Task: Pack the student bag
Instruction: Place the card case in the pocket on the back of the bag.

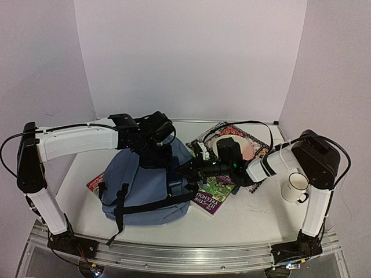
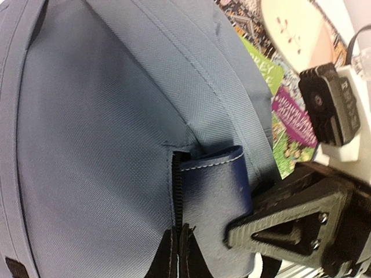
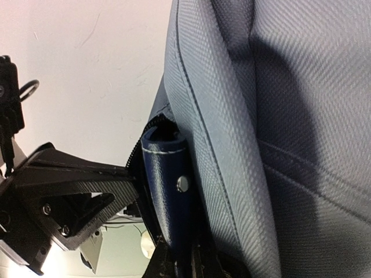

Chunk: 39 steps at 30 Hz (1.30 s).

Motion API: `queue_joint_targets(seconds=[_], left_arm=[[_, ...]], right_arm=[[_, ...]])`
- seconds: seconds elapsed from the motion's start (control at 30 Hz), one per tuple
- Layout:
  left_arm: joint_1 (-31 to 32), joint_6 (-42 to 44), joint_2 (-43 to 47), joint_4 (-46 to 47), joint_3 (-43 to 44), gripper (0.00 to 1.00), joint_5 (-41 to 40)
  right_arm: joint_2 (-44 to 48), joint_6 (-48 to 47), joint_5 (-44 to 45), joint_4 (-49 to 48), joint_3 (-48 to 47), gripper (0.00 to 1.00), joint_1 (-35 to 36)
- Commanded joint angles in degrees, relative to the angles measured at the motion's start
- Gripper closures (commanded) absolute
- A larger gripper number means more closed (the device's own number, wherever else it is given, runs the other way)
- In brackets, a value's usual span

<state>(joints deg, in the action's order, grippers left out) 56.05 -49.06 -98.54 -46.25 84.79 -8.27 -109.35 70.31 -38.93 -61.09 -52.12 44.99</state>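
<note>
One student bag (image 1: 142,191) slumps on the worktop (image 1: 249,223), its bulk on the near side of both end effectors. Two end effectors meet at its top. The left end effector (image 2: 178,255) is pinched shut on the zipper edge, and the right end effector (image 3: 177,260) is clamped on the single navy pouch (image 3: 165,179). Three books counted: a green-purple book (image 1: 213,197) just under the right end effector, a red book (image 1: 94,184) well left of the left one, and a patterned book (image 1: 229,130) beyond both. One white mug (image 1: 295,186) stands far right, and one pale plate (image 1: 248,150) sits behind.

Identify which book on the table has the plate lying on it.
The dark floral-patterned book at the far right, under the pale plate. The purple-and-green book lies beside the student bag; the red one pokes from under it.
</note>
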Motion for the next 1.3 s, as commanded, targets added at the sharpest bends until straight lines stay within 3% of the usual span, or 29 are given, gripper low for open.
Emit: queue_joint_targets(seconds=[0.0,0.13,0.33,0.53,0.6,0.7,0.83,1.17,1.27], left_arm=[[1.6,-2.4,2.5,10.1,1.3,1.00,7.9],[1.5,-1.5,1.8,10.7,2.3,1.00,7.3],[1.5,2.6,0.7,10.5,5.2,1.00,4.5],[1.4,4.1,0.0,10.7,5.1,1.00,5.5],[1.5,3.6,-0.1,10.8,4.4,1.00,6.5],[1.4,3.3,0.9,10.7,1.8,1.00,3.8],[0.1,2.7,2.2,10.6,-2.2,1.00,-0.7],[-0.6,5.0,2.0,11.6,-6.0,1.00,-4.4],[-0.6,7.4,2.3,11.9,-5.8,0.93,-3.6]], right_arm=[[2.9,1.7,5.7,-6.8,-3.2,1.00,0.5],[0.8,-0.2,4.0,-4.8,-5.0,1.00,2.4],[-1.9,-7.2,0.5,6.1,-10.3,1.00,5.4],[-3.4,-8.5,-0.7,8.1,-11.0,0.99,5.7],[-4.0,-9.4,-0.7,9.1,-12.2,0.92,5.7],[-3.8,-12.4,0.1,12.5,-14.4,0.73,5.6],[0.1,-19.9,3.4,20.8,-14.6,0.63,5.2],[9.8,-34.5,11.6,38.8,-12.3,0.50,4.1],[11.7,-36.8,13.6,41.9,-11.4,0.48,4.1]])
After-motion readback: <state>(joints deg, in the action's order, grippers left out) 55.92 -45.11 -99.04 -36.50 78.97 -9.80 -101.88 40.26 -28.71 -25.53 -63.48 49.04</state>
